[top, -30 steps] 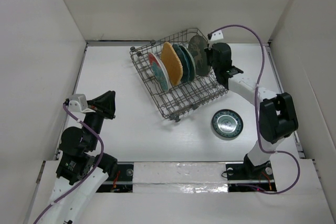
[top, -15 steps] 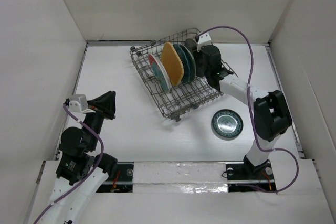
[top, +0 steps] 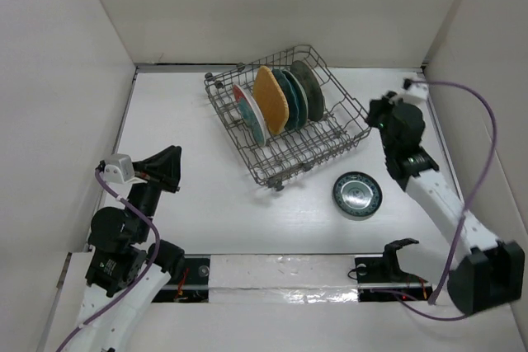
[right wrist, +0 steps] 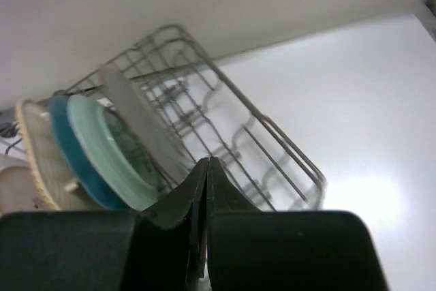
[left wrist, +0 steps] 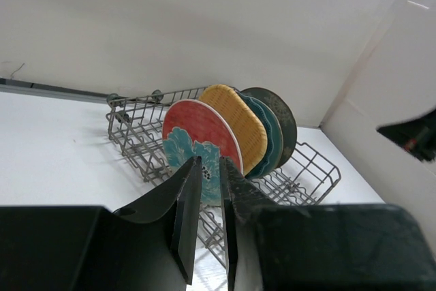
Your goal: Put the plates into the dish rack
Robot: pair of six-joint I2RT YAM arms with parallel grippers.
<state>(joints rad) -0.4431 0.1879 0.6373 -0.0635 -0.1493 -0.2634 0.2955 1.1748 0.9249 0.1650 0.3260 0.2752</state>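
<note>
The dish rack (top: 326, 142) stands tilted at the table's middle back. In it, upright in a row, are the red plate with teal flowers (top: 247, 113), the yellow woven plate (top: 271, 98), the teal scalloped plate (top: 286, 92), the pale mint plate (top: 298, 100) and the grey plate (top: 312, 86). The small dark ringed plate (top: 356, 194) lies flat on the table, right of the rack's near corner. My right gripper (top: 375, 114) is shut and empty, just right of the rack. My left gripper (top: 171, 161) hangs far left, nearly shut with a thin gap, empty.
White walls enclose the table on three sides; the right wall is close behind my right arm. In the left wrist view the rack (left wrist: 313, 168) and red plate (left wrist: 197, 134) lie ahead. In the right wrist view the rack (right wrist: 272, 134) and grey plate (right wrist: 139, 117) are near.
My right gripper has left the grey plate standing in the rack and pulled back to the right, out of the rack. My left arm has hardly moved.
</note>
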